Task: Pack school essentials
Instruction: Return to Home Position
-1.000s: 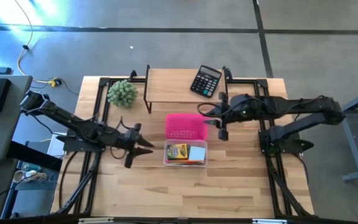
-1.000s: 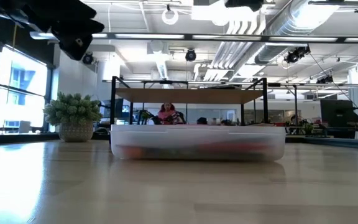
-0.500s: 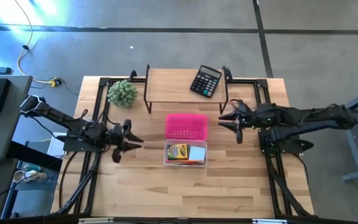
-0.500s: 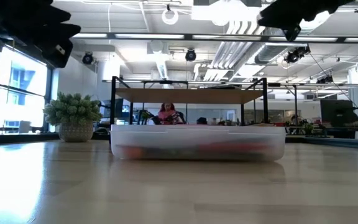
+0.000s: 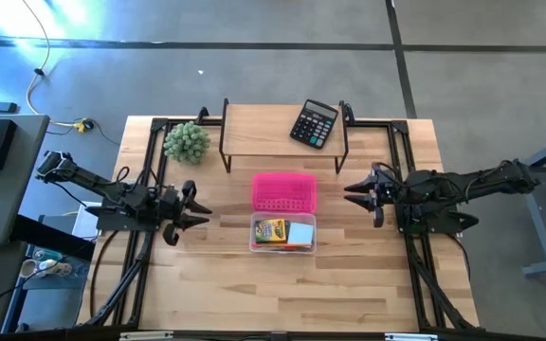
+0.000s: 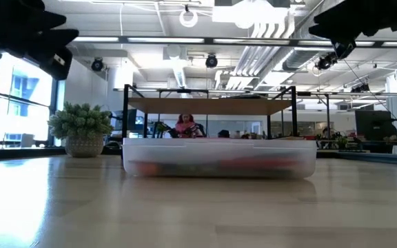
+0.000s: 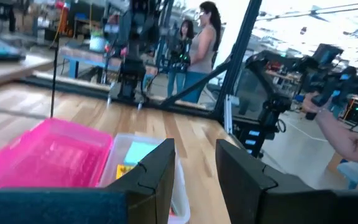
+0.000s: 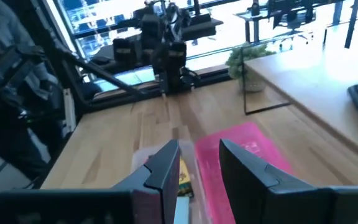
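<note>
**Two arms up, one box packed, on one table**

One wooden table (image 5: 254, 294) carries the whole scene. Two dark arms lean in over it: the left arm (image 5: 102, 189) from the left edge, the right arm (image 5: 463, 182) from the right edge. Both hang above the wood and touch nothing.

The left gripper (image 5: 200, 207) points right toward the middle, well apart from the box. Its two fingers are spread, with nothing between them. The right gripper (image 5: 351, 193) faces it from the other side, fingers parted too and empty.

At the far side stands one raised wooden shelf (image 5: 263, 123) on black legs. In front of it, at the middle of the table, one supply box (image 5: 284, 191) lies open. Its pink half is farther away and its clear half (image 6: 219, 160) nearer, the two joined.

Far left, beside the shelf, sits one fuzzy green ball plant (image 5: 187, 141). On the right end of the shelf there is one black calculator (image 5: 314, 124).

Three things are plain to see in the clear half. One yellow-green crayon box (image 5: 270, 230) is at the left, with one light-blue notepad (image 5: 300, 233) just right of it. One orange pencil (image 5: 297, 246) runs along the near wall. From table height something red shows through the clear wall, but I can't tell what it is.
</note>
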